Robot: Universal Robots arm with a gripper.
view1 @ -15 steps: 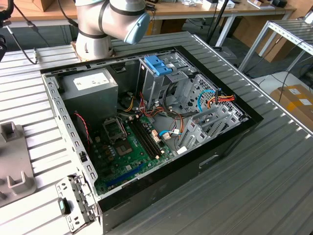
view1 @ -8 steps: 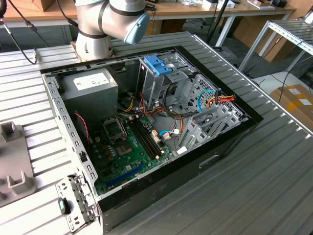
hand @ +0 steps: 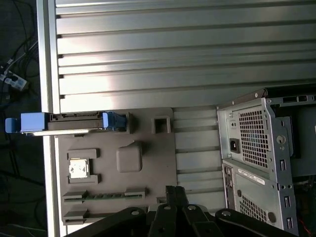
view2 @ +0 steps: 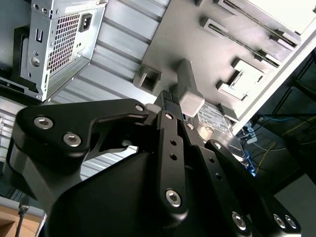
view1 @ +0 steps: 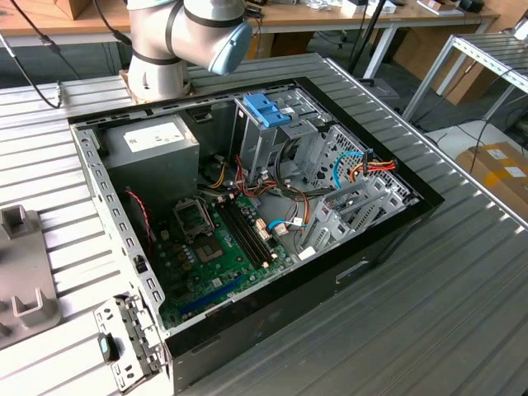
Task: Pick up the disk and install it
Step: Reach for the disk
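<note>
In the first wrist view, the disk (hand: 64,122) stands on edge in a slot of a grey fixture plate (hand: 148,163). It is a thin grey slab with light-blue rails at both ends. In the second wrist view a corner of its white label (view2: 217,121) peeks out behind my black gripper (view2: 180,101). My gripper (hand: 175,193) hangs above the plate, well apart from the disk. Its fingertips meet, shut on nothing.
An open computer case (view1: 388,239) lies on the ribbed metal table (view1: 445,313), with a green motherboard (view1: 223,247), a grey power-supply box (view1: 153,144) and a blue bracket (view1: 268,109) atop the drive cage. The case's rear panel (hand: 256,143) is beside the fixture plate (view1: 21,272).
</note>
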